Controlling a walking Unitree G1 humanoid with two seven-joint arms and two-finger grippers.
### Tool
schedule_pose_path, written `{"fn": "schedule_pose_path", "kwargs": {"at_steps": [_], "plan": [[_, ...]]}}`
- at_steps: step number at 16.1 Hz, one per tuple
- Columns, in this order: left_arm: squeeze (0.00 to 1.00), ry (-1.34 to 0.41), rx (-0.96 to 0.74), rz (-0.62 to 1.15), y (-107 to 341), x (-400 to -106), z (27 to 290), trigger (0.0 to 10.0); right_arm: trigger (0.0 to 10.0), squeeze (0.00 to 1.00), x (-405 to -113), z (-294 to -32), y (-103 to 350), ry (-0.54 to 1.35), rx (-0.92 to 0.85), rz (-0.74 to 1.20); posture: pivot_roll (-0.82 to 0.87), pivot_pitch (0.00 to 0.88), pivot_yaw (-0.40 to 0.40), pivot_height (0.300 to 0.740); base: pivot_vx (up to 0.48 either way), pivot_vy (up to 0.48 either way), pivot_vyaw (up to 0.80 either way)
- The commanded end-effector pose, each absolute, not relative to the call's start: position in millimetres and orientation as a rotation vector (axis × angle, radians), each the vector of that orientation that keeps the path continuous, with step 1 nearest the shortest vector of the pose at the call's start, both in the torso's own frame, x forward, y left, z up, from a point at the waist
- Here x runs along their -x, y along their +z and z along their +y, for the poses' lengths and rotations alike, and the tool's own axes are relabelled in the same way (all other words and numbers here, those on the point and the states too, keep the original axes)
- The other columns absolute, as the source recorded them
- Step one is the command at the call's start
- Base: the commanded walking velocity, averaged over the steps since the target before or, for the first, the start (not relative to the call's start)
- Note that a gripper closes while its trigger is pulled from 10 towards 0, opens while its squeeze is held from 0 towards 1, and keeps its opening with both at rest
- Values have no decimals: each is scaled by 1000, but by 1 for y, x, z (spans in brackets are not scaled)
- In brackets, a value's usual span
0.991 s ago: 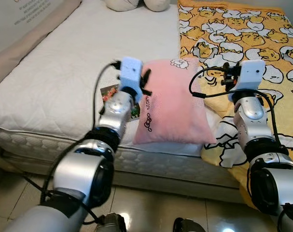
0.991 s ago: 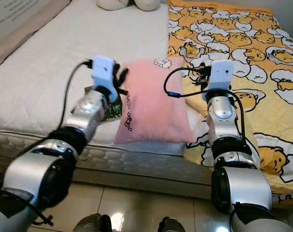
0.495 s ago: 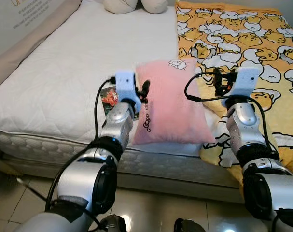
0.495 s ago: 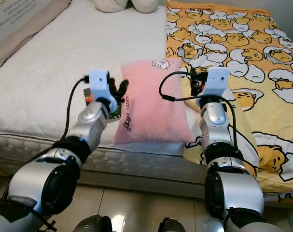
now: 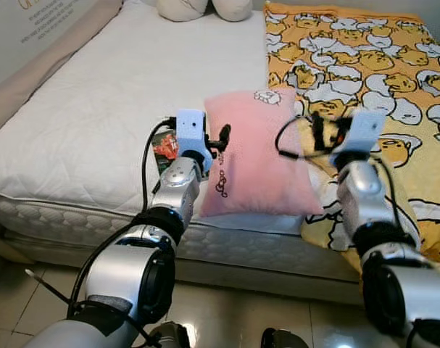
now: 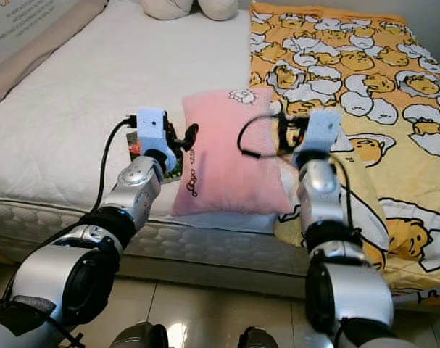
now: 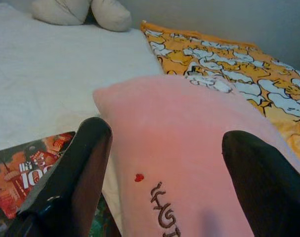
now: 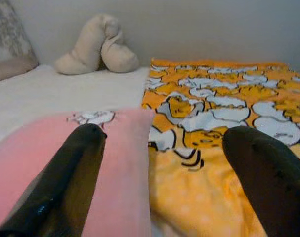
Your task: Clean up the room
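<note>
Left eye view: one pink pillow (image 5: 257,154) lies on the bed (image 5: 96,116) at its near edge, between two claws. One booklet (image 5: 164,145) lies just beside the left claw (image 5: 221,138), partly under the pillow. Left claw hovers at the pillow's left edge, fingers apart. Right claw (image 5: 318,129), blurred, sits at the pillow's right edge over one yellow blanket (image 5: 364,65), fingers spread. Both arms reach forward.

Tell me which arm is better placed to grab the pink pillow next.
Left. The left gripper is open and hovers above the pink pillow edge. The right gripper, also open, straddles the pillow's other edge and the yellow blanket.
</note>
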State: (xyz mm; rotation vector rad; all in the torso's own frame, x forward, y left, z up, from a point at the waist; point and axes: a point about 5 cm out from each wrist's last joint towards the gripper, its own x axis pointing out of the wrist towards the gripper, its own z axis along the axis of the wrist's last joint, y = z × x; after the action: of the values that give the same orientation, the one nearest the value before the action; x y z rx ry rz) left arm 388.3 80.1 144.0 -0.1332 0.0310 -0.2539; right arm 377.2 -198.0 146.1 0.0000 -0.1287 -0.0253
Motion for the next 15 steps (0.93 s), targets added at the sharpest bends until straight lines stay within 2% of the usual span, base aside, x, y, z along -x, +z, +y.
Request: {"fn": "schedule_pose_path", "kwargs": {"at_steps": [1,7,14,15], "plan": [[1000,-248,128,41,144,-389,81,10000,10000,1000,-378,-198,147,-33,-16,-127,-103,0,33,740,0,0,0],[1000,-274,129,61,152,-393,74,10000,10000,1000,-382,-192,151,-25,-25,-114,-104,0,31,740,0,0,0],[1000,-224,224,145,145,-394,77,10000,10000,1000,-390,-185,152,-25,4,-33,-95,157,10,740,0,0,0],[125,-216,233,156,142,-393,78,10000,10000,533,-390,-183,148,-17,-3,-7,-93,166,9,740,0,0,0]]}}
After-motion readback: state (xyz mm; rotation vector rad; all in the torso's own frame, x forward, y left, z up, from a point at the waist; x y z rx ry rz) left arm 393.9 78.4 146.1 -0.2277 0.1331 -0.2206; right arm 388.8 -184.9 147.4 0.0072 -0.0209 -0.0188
